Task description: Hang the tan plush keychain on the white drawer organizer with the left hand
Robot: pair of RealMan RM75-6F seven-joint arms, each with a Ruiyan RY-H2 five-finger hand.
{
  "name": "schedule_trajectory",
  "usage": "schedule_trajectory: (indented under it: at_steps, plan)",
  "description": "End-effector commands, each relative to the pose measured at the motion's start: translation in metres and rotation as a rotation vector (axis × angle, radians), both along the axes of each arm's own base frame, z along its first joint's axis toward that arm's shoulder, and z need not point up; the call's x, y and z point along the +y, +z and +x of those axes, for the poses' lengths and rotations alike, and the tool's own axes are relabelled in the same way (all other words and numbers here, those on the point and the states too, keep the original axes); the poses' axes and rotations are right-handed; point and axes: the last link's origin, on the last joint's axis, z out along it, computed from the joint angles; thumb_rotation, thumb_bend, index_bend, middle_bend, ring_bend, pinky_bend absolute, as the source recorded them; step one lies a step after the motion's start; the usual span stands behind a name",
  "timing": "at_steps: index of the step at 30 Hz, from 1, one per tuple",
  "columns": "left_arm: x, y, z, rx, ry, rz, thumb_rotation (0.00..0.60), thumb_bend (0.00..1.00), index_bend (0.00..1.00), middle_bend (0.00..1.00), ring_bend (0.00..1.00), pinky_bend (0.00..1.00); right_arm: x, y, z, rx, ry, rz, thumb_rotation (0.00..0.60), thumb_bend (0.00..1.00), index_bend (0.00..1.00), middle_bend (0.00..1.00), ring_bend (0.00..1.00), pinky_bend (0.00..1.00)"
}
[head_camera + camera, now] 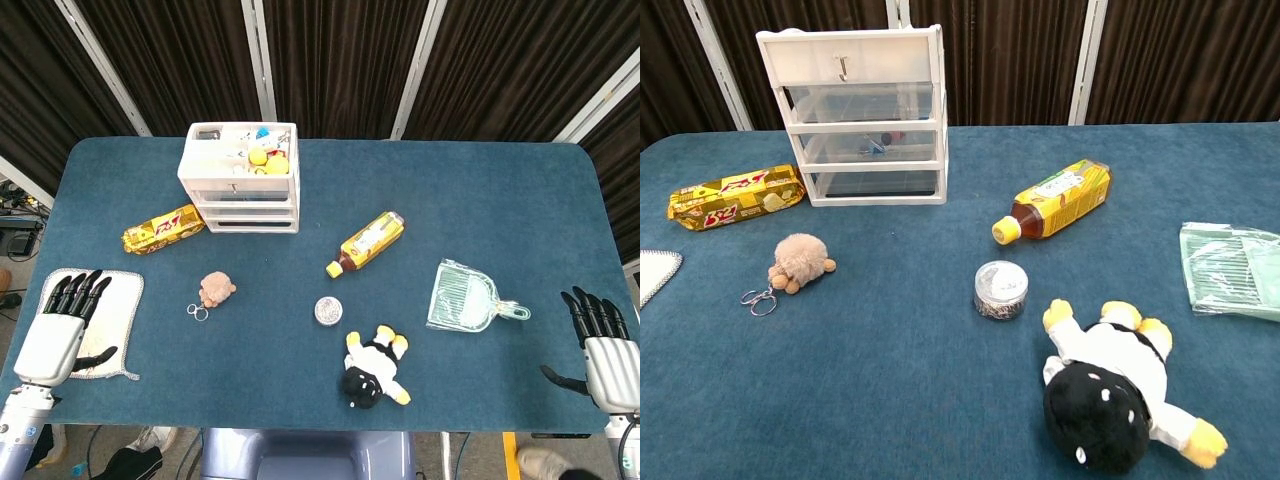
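The tan plush keychain (215,289) (800,261) lies on the blue table, its metal rings (197,312) (759,299) pointing toward the front left. The white drawer organizer (241,178) (862,115) stands behind it, with a small hook (842,68) on its top drawer front. My left hand (62,334) rests open over a white cloth at the table's front left, well left of the keychain. My right hand (602,348) hovers open at the front right edge. Neither hand shows in the chest view.
A yellow snack pack (162,229) lies left of the organizer. A yellow-capped bottle (367,241), a small round tin (328,310) and a black-and-white plush toy (374,367) sit mid-table. A green dustpan (465,297) lies at the right. The white cloth (112,305) sits under my left hand.
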Motion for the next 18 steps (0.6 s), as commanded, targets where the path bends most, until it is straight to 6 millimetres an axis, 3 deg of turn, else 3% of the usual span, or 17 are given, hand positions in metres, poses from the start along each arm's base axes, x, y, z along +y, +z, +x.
schedule_trajectory:
  at_steps: [1, 8, 14, 18]
  plan:
    - [0.000, -0.001, 0.001, 0.004, -0.002, -0.002, 0.600, 0.12, 0.00, 0.00, 0.00, 0.00, -0.001, 0.001, 0.001, -0.004, 0.001, -0.004, 0.600, 0.00, 0.00, 0.00, 0.00, 0.00]
    - [0.006, 0.000, 0.006, 0.003, -0.009, 0.006, 0.600, 0.13, 0.00, 0.03, 0.01, 0.02, 0.001, -0.001, 0.001, 0.002, 0.005, 0.003, 0.600, 0.00, 0.00, 0.00, 0.00, 0.00]
    - [0.022, -0.007, 0.019, 0.023, -0.004, -0.024, 0.600, 0.17, 0.03, 0.57, 0.48, 0.43, 0.000, -0.001, 0.001, 0.002, 0.005, 0.005, 0.600, 0.00, 0.00, 0.00, 0.00, 0.00]
    - [0.039, -0.019, 0.032, 0.020, 0.014, -0.059, 0.600, 0.18, 0.18, 0.80, 0.68, 0.61, 0.000, -0.001, 0.002, 0.000, 0.006, 0.005, 0.600, 0.00, 0.00, 0.00, 0.00, 0.00]
